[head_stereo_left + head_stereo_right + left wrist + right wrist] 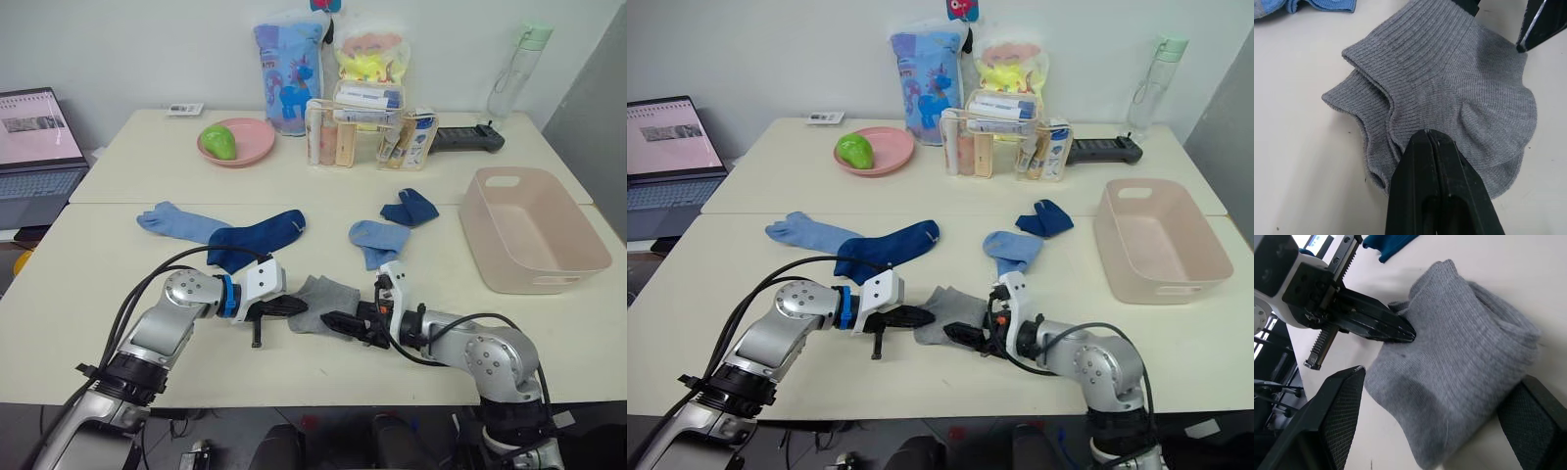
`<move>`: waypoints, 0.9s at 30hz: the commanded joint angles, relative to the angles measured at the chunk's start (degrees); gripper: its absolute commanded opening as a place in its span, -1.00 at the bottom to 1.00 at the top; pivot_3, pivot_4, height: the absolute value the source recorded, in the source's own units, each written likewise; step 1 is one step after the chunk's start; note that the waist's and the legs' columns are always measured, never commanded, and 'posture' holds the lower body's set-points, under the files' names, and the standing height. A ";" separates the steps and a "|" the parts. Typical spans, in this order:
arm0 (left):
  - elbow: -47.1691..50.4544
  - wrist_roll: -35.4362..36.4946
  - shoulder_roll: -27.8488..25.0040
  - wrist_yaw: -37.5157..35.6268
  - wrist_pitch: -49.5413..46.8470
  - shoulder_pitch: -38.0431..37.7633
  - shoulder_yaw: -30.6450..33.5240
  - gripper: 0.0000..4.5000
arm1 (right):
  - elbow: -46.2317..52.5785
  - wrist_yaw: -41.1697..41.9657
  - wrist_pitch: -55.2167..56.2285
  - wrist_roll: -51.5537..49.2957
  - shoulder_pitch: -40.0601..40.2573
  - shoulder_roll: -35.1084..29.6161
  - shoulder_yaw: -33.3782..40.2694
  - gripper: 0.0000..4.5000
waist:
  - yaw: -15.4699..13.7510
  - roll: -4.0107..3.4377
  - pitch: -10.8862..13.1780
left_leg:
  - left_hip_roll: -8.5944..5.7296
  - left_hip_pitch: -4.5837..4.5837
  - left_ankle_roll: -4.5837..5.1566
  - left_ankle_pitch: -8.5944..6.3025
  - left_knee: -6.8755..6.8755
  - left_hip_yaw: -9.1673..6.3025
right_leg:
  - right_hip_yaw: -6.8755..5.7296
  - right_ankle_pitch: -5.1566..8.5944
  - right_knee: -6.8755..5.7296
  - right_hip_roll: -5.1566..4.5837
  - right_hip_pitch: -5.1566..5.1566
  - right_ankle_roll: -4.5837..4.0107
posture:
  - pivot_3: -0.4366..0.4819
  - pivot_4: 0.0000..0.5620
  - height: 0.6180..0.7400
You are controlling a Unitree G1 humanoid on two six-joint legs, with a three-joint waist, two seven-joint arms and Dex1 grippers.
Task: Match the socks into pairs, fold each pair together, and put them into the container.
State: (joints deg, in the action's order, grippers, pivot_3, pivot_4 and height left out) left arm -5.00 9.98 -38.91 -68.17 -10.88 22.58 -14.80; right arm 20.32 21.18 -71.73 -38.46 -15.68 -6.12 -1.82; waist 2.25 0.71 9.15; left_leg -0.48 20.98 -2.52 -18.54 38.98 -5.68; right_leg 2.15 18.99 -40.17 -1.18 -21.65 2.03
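Folded socks [323, 299] between tools, container [534, 230] right.

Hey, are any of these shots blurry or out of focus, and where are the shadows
Left wrist view: grey socks crisp, ribbing clear, soft shadow under their edge. Right wrist view: right gripper blurred in the foreground, left gripper sharper. Left eye view: even light, faint shadows under the container.

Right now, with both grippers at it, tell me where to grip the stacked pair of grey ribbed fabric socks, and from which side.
Grip the stacked grey ribbed fabric socks across the doubled middle, coming from the robot's right, where the open right gripper already straddles the bundle. Both layers overlap there, so one pinch would likely catch both; the ribbed cuffs are splayed and could separate. The left gripper is shut against the other edge.
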 commanded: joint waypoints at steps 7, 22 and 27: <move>0.32 -0.27 0.65 0.63 -1.75 -0.30 0.48 -1.00 | -0.99 1.42 3.55 -2.25 -2.30 2.13 -0.17 0.49 | 0.08 -0.01 0.01 | -0.01 0.02 0.00 0.00 0.00 0.01 | 0.02 0.00 -0.02 -0.01 -0.04 0.00 | -0.05 -0.47 0.39; 9.68 12.78 7.42 2.73 -20.05 7.47 5.44 -1.00 | 16.66 0.21 7.10 -3.34 4.06 -8.04 2.36 -0.99 | -0.34 0.01 0.01 | -0.04 0.51 -0.02 0.01 0.13 -0.09 | -0.07 0.00 -0.02 -0.04 -0.39 0.01 | -0.05 -0.47 0.39; 11.73 16.15 13.89 7.27 -24.87 16.07 5.75 -0.75 | 24.38 -1.92 5.97 -9.46 3.96 -15.64 18.49 -1.00 | -0.73 -0.01 0.04 | -0.04 0.85 -0.04 0.03 0.33 -0.15 | -0.15 -0.01 -0.16 -0.03 -0.61 0.01 | -0.05 -0.47 0.39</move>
State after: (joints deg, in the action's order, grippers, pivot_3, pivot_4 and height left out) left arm 4.19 24.42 -25.50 -62.04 -34.84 36.48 -10.06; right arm 40.70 19.89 -66.30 -45.27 -10.76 -20.71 11.20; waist 1.52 0.70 9.19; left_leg -0.54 21.96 -2.55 -18.52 39.59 -5.93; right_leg 1.89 18.98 -40.34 -1.21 -22.25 2.05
